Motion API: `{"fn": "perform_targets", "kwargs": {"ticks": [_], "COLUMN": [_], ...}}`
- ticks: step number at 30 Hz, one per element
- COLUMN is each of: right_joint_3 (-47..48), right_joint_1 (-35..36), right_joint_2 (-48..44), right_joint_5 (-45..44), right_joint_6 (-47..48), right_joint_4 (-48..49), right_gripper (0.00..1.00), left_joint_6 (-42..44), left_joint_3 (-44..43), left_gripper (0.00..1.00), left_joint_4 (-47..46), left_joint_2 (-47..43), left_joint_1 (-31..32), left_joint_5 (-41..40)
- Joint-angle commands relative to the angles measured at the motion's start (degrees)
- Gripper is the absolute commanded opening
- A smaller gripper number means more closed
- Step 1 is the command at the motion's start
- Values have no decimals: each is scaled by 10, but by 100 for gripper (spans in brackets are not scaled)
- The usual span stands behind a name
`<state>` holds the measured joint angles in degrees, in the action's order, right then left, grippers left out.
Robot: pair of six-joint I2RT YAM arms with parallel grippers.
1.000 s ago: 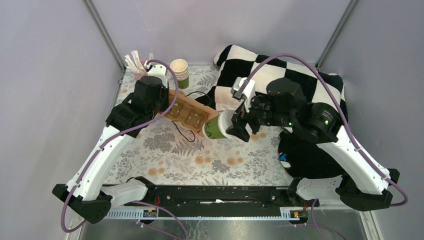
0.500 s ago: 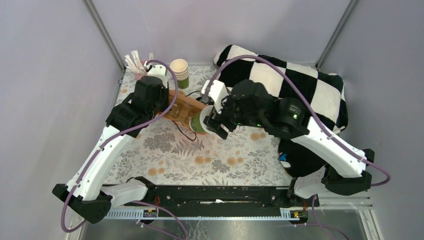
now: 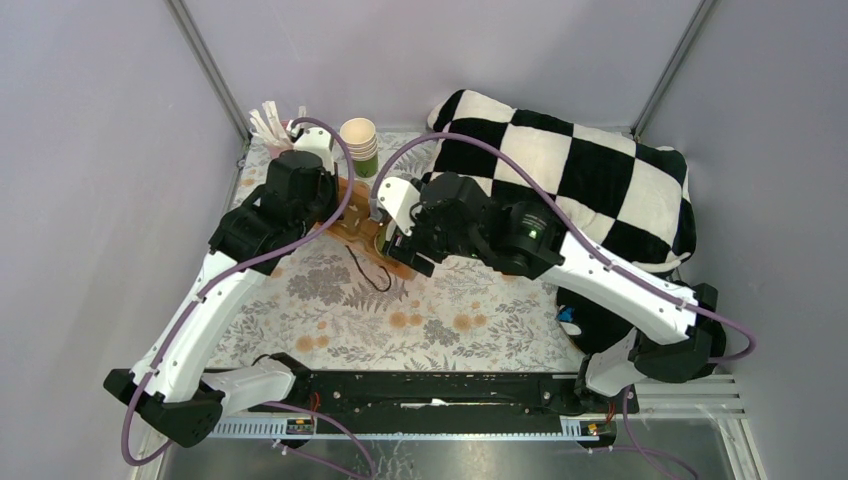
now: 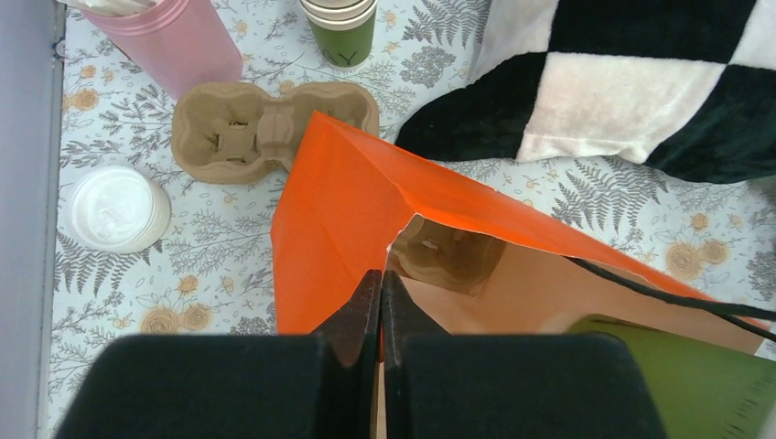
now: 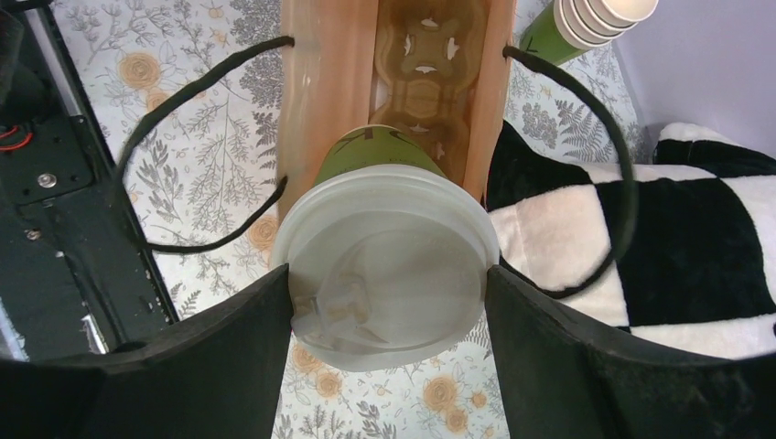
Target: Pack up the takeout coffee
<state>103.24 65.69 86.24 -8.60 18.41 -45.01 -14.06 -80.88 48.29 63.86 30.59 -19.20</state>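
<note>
One floral-cloth table (image 3: 440, 320) carries it all. Big b/w checkered blanket (image 3: 590, 180) fills the far-right corner. Paper bag (image 4: 339, 201), orange outside and brown inside w/ black cord handles, sits toward the far-left part, mouth facing the R arm. A pulp cup carrier (image 5: 425, 55) lies deep inside. L claw (image 4: 381, 274) is clenched on the bag's mouth edge. R claw (image 5: 391, 279) grasps the takeout coffee (image 5: 366, 160): fingers either side at the white lid's rim, green base pointing into the bag's mouth. Near the far-left corner: second carrier (image 4: 274, 128), stacked cups (image 3: 359, 140), pink tumbler (image 4: 169, 41), loose lid (image 4: 114, 208).
</note>
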Motion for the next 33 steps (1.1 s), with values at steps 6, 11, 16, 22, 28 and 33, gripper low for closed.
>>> {"fn": "perform_targets", "kwargs": {"ticks": [6, 11, 16, 22, 28, 33], "right_joint_3": [-20, -26, -48, -71, -90, -114], "right_joint_1": [8, 14, 24, 27, 27, 27], "right_joint_2": [32, 46, 46, 47, 48, 52], "right_joint_5": [-42, -63, -74, -113, -120, -123], "right_joint_6": [14, 6, 0, 8, 4, 19], "right_joint_4": [84, 95, 114, 141, 172, 207], "right_gripper": [66, 66, 66, 66, 66, 66], "left_joint_6": [-20, -29, -36, -32, -30, -27], "left_joint_3": [-31, -39, -39, -35, -31, -24], "left_gripper": [0, 0, 0, 0, 0, 0], "left_joint_4": [-49, -51, -52, -52, -52, -52], "left_joint_2": [-9, -8, -8, -8, -10, -13], "left_joint_1": [1, 1, 1, 1, 1, 1], "left_joint_5": [35, 44, 47, 48, 52, 53]}}
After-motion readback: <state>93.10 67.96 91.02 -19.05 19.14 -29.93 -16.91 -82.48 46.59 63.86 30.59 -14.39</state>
